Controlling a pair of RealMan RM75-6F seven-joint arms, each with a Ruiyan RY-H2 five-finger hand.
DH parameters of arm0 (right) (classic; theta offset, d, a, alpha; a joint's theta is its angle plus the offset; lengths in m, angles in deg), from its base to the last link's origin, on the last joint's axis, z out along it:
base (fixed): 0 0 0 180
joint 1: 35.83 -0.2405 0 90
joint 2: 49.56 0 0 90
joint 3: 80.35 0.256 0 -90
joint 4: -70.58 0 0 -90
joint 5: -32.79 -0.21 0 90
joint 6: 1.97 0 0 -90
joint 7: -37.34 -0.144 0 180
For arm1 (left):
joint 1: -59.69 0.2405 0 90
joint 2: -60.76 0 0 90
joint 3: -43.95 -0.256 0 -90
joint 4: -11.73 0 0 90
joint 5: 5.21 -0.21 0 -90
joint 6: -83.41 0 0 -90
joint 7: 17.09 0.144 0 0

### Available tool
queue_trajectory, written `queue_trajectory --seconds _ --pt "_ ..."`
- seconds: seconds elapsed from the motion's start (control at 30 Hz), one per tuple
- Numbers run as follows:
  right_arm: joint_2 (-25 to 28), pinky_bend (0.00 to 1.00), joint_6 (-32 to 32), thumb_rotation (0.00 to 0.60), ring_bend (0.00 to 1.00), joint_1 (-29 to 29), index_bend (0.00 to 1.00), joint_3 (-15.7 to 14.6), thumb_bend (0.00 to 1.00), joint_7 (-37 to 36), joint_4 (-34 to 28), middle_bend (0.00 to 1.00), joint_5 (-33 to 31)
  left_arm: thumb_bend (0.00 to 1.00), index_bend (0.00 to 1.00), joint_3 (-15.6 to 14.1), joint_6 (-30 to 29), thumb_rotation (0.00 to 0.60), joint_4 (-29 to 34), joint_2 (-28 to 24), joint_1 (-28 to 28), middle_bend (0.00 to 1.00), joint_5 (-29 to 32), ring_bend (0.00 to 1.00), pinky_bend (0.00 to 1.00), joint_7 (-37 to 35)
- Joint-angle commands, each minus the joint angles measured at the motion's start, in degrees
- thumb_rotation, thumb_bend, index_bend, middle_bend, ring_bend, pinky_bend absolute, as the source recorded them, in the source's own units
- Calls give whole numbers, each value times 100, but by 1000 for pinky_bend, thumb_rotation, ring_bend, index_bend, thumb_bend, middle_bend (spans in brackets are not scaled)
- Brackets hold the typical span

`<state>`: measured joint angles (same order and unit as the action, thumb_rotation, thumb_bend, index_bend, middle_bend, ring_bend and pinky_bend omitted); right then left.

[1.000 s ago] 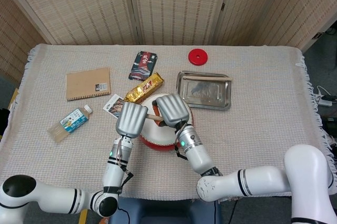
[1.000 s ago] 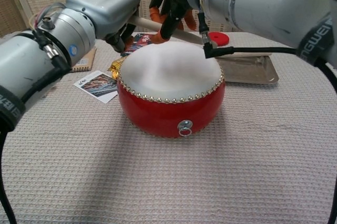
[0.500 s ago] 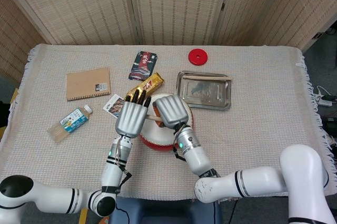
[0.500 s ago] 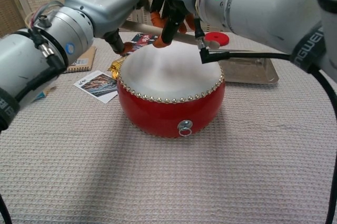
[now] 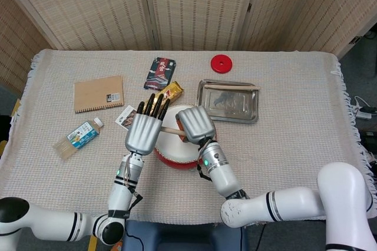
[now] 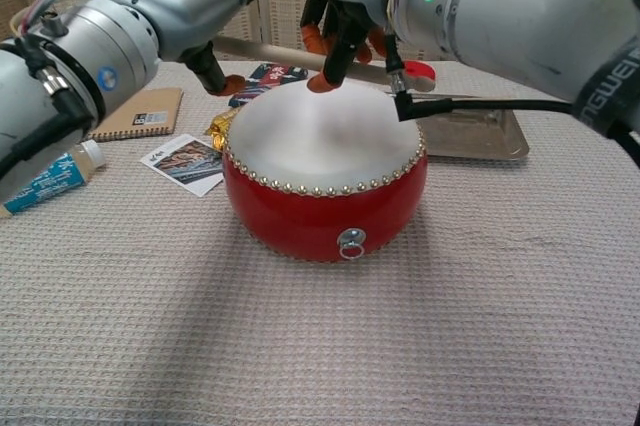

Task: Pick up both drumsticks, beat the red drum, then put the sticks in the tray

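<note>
The red drum (image 5: 175, 158) with a white head (image 6: 325, 126) stands at the table's middle front. My right hand (image 5: 195, 124) hovers over the drum's far edge and grips a wooden drumstick (image 5: 169, 129) that points left. In the chest view the drumstick (image 6: 262, 48) runs behind my left hand's thumb. My left hand (image 5: 143, 129) is beside it on the drum's left, fingers stretched out straight, holding nothing. A second drumstick (image 5: 232, 87) lies along the far edge of the metal tray (image 5: 235, 108) right of the drum.
A notebook (image 5: 98, 93), a bottle (image 5: 78, 138) and a card (image 5: 126, 116) lie to the left. A dark packet (image 5: 159, 73) and a gold snack packet (image 5: 171, 90) lie behind the drum. A red disc (image 5: 221, 63) sits beyond the tray (image 6: 480, 141).
My left hand's fingers have uncurled from the drumstick and now stretch out, and the hand has risen slightly. The right hand keeps hold of the stick over the drum.
</note>
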<state>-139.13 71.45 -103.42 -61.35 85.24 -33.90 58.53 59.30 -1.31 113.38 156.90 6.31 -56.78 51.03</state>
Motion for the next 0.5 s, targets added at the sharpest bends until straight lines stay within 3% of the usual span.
queue_trajectory --seconds 0.03,0.5 --pt "138 785 -25 600 739 77 1000 -17 358 -6 -90 878 10 314 0 18 7 600 111 -100 42 1 50 0 216 -6" --pt "1594 786 -510 600 739 735 1000 -605 368 -49 -433 878 69 313 0 52 83 600 556 -915 451 1 17 0 213 -720"
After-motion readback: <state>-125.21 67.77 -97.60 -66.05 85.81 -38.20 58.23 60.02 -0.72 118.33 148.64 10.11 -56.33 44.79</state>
